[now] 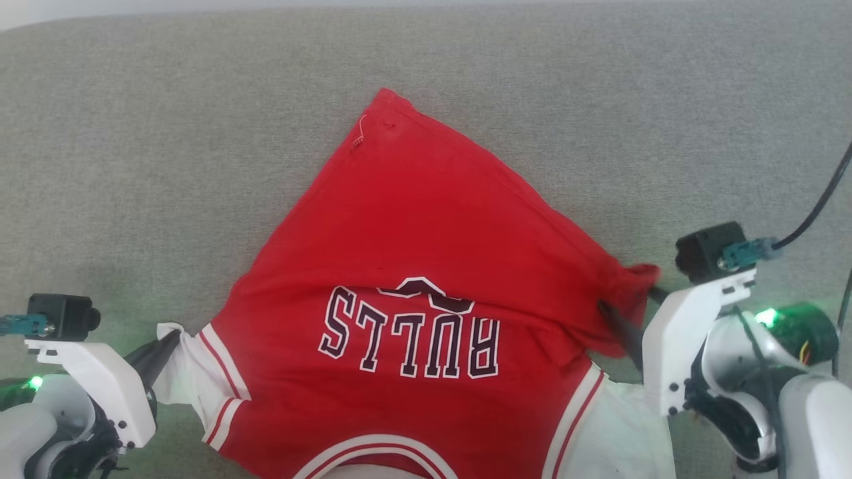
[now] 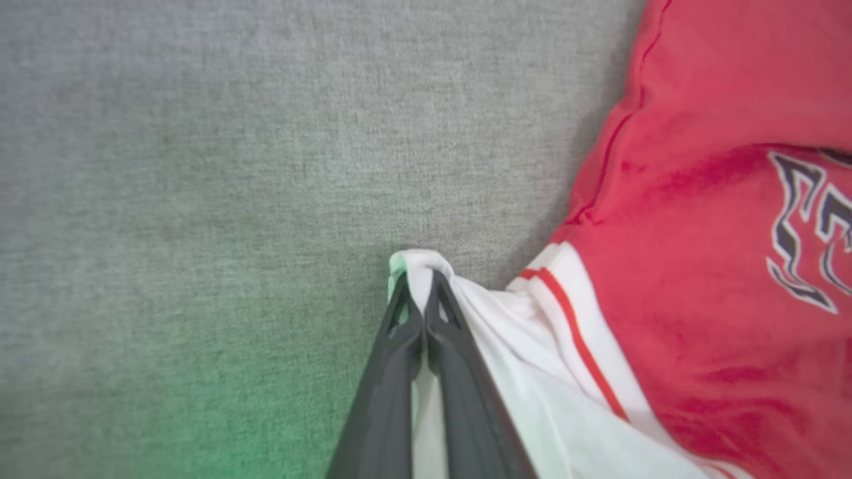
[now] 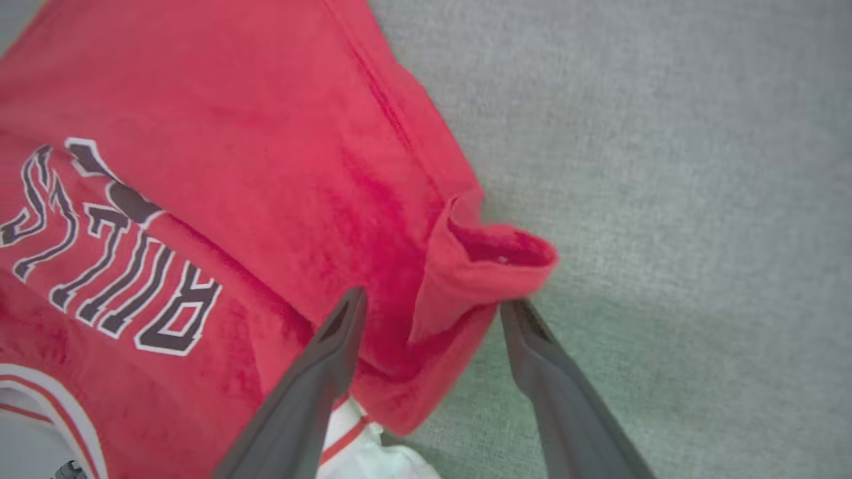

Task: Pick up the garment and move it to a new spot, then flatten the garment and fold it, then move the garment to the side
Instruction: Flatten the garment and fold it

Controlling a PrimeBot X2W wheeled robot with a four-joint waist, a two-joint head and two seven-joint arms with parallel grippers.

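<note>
The garment (image 1: 413, 219), a red jersey, lies spread on a grey fabric surface (image 1: 133, 166), taking up the middle and near part of the head view, with its neckline at the near edge and one pointed end of the red body reaching toward the far side. Its black-and-white BULLS lettering (image 1: 409, 336) faces up and reads upside down from the head camera. The left pincer (image 1: 170, 336) sits at the near left and is clenched on the tip of the white sleeve (image 1: 183, 372), which is edged in red stripes. In the left wrist view its two dark fingers (image 2: 399, 372) are pressed together with a small fold of that white sleeve (image 2: 506, 332) caught between them, the cloth poking out just past the tips (image 2: 419, 283). The right pincer (image 1: 636, 309) is at the right side of the garment and is released: in the right wrist view its fingers (image 3: 319, 372) stand wide apart (image 3: 432, 299) on either side of a bunched red corner (image 3: 486, 266) of the jersey. One finger lies over the red cloth and the other is just beside the fold above the grey surface, neither pinching it. A dark cable (image 1: 822, 199) runs from the right wrist toward the far right
</note>
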